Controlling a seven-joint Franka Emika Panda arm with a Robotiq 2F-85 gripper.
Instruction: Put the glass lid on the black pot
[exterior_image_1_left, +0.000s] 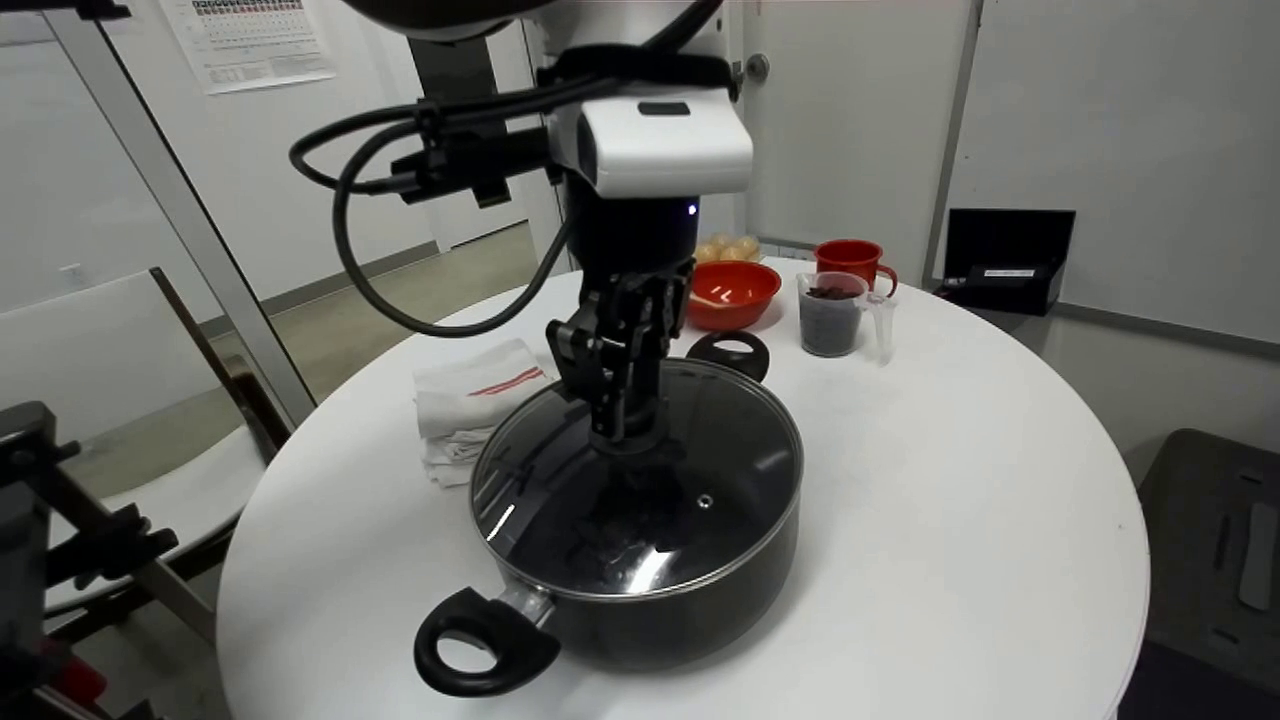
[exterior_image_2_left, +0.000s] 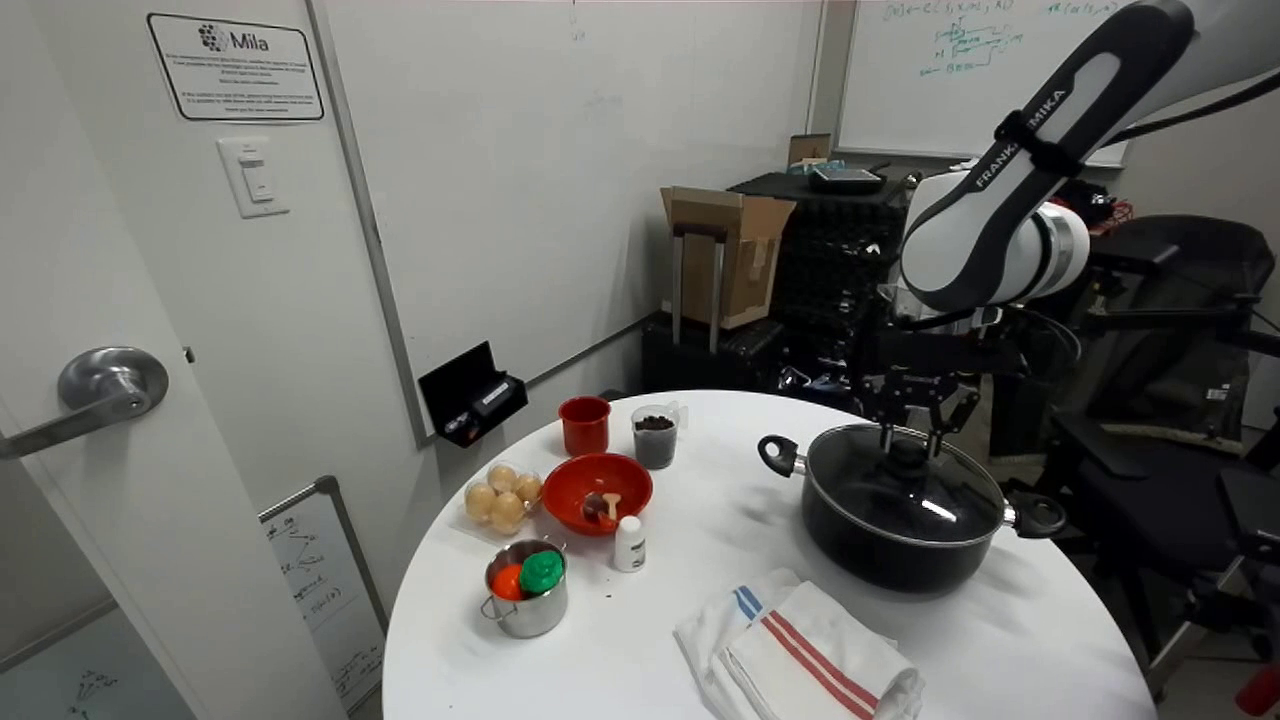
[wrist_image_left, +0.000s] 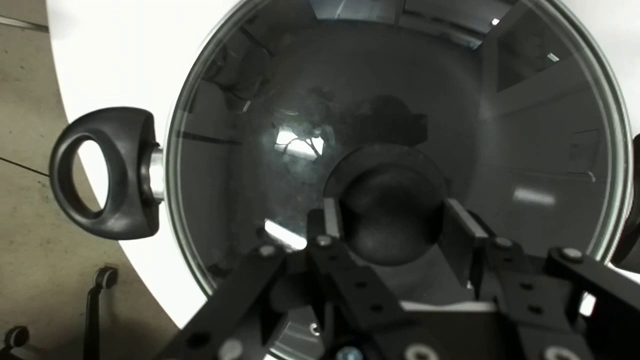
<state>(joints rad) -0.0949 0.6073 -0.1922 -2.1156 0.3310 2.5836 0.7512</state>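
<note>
My hand (wrist_image_left: 397, 218) pinches the dark knob (wrist_image_left: 387, 235) of the glass lid (exterior_image_1_left: 640, 495), which sits level on the black pot (exterior_image_2_left: 890, 560), glossy, smoky, full of reflections, edged in silvery metal. In the wrist view, the pot's looped handle (wrist_image_left: 129, 172) juts toward nine o'clock.

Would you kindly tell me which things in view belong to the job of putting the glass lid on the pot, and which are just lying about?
For the job:
black pot
glass lid, resting on it
gripper, at the lid's knob

Just lying about:
red bowl
red mug
measuring cup
towels
small metal pot
white bottle
round tan things
</note>
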